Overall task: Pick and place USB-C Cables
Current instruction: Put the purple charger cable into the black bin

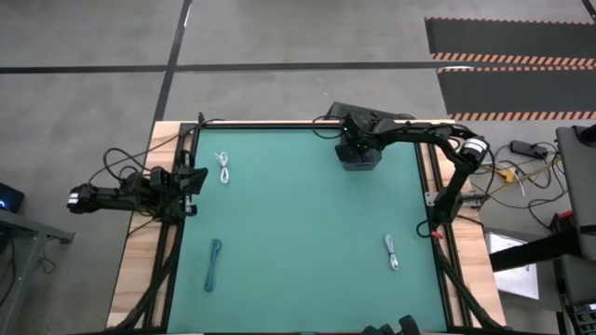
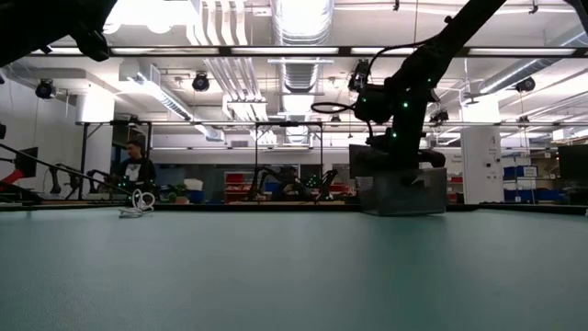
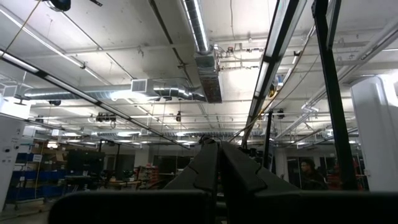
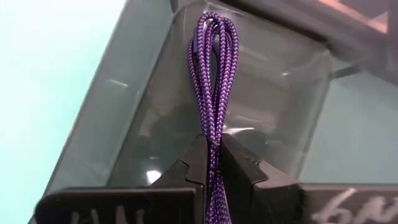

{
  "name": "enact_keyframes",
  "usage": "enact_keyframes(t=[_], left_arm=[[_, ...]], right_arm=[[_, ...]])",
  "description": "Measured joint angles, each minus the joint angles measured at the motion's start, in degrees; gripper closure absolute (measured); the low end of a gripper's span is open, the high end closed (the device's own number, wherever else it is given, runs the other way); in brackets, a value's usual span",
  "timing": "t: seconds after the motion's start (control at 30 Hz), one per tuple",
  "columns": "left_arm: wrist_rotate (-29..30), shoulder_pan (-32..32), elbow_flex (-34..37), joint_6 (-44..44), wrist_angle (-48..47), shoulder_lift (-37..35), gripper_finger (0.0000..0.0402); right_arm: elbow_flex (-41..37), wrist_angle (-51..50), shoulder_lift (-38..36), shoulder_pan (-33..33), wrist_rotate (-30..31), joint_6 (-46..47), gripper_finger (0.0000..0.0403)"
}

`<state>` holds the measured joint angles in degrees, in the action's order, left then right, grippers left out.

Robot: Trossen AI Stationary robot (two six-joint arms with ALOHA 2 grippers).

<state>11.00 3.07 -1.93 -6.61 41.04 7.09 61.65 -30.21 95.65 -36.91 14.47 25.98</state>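
Observation:
My right gripper [image 4: 213, 142] is shut on a purple braided cable [image 4: 214, 68], over a clear grey bin [image 4: 124, 93] that stands at the table's far edge [image 1: 359, 160]. In the low view the gripper [image 2: 397, 156] stands just above the bin [image 2: 401, 198]. Three other cables lie flat on the green mat: a white one [image 1: 223, 169] far left, also in the low view [image 2: 138, 204], a teal one [image 1: 214, 263] near left and a light grey one [image 1: 392, 252] near right. My left gripper [image 3: 217, 163] is shut at the table's left edge [image 1: 191, 180], pointing at the ceiling. My right gripper pinches the purple cable's bundled strands [image 4: 214, 127] between its two fingers, coming from above and pointing down into the bin. The strands run along the fingers. The looped end [image 4: 214, 25] sticks out past the fingertips inside the bin's walls; whether it touches the bin I cannot tell.
A black frame [image 1: 186, 140] rims the mat, with wooden boards [image 1: 140, 279] outside it. Loose robot wiring [image 1: 121, 163] lies by the left arm. The mat's middle [image 1: 307, 223] is bare. People and shelving [image 2: 138, 170] show in the room beyond.

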Motion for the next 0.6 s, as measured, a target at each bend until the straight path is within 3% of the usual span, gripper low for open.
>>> enact_keyframes(t=[0.6], left_arm=[[0.0, 0.0, 0.0, 0.0, 0.0, 0.0, 0.0402]], right_arm=[[0.0, -0.3, 0.0, 0.0, 0.2, 0.0, 0.035]])
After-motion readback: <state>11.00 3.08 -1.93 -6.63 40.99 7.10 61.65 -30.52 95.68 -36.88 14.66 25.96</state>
